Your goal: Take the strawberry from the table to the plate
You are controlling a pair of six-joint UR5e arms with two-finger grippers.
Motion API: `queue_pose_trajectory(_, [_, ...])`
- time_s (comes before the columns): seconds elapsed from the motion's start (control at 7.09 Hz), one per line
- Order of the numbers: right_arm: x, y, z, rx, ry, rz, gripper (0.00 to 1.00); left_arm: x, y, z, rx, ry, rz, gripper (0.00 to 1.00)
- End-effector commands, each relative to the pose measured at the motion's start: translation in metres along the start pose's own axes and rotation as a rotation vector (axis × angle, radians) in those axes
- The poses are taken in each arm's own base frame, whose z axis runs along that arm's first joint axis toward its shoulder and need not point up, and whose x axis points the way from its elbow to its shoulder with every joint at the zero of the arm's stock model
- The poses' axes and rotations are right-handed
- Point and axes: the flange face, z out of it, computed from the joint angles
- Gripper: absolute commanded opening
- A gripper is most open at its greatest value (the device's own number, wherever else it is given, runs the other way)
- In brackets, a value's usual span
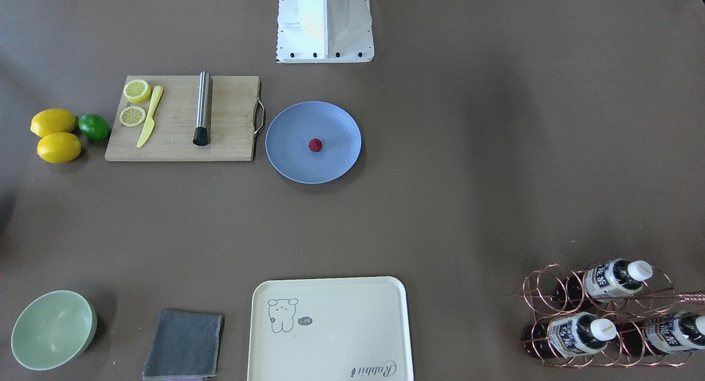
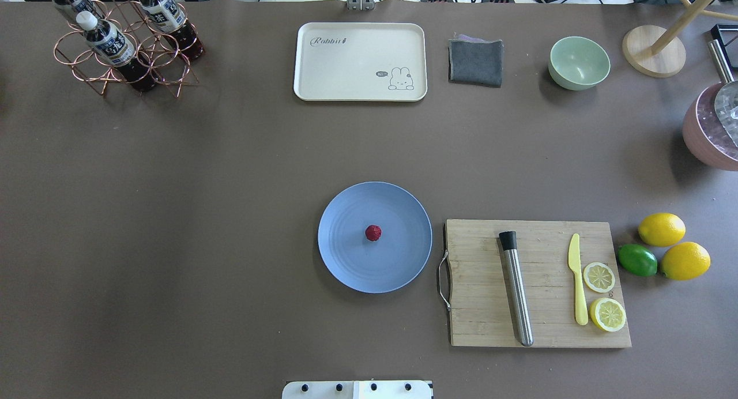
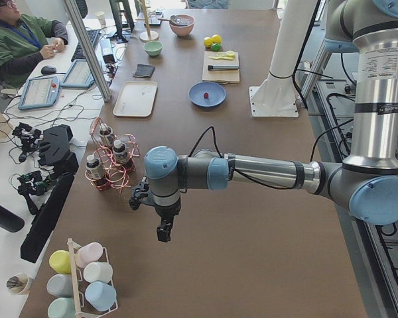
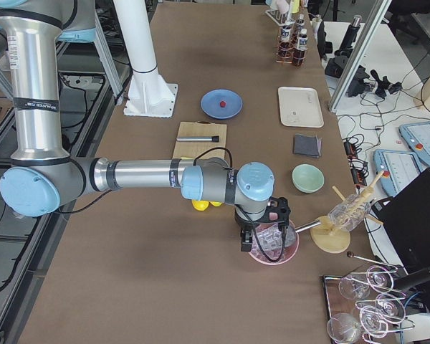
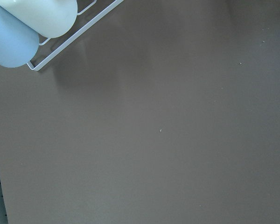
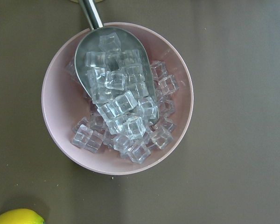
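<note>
The small dark-red strawberry [image 1: 315, 145] [image 2: 373, 233] lies near the middle of the round blue-grey plate [image 1: 292, 150] [image 2: 346, 260], which rests on the brown table [image 1: 468, 177]. Neither gripper appears in the overhead or front views. In the exterior left view my left gripper [image 3: 162, 232] hangs over bare table at the near end, far from the plate [image 3: 215, 93]. In the exterior right view my right gripper [image 4: 247, 240] hovers over a pink bowl of ice [image 4: 274, 244] at the other end. The right one is open; I cannot tell whether the left one is open or shut.
A wooden cutting board [image 2: 542, 330] with a steel muddler [image 2: 516, 289], yellow knife and lemon slices lies beside the plate, with two lemons [image 2: 662, 229] and a lime past it. A cream tray [image 2: 360, 61], grey cloth, green bowl [image 2: 579, 63] and bottle rack [image 2: 124, 47] line the far edge.
</note>
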Motion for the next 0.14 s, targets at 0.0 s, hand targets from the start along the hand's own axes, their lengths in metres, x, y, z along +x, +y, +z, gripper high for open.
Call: queue_pose_trajectory(0.0, [0.0,0.0,-0.0001,0.0,0.001,0.0,1.0,-0.0006,0.0005,0.0009,-0.002,0.0,-0.001,0.98])
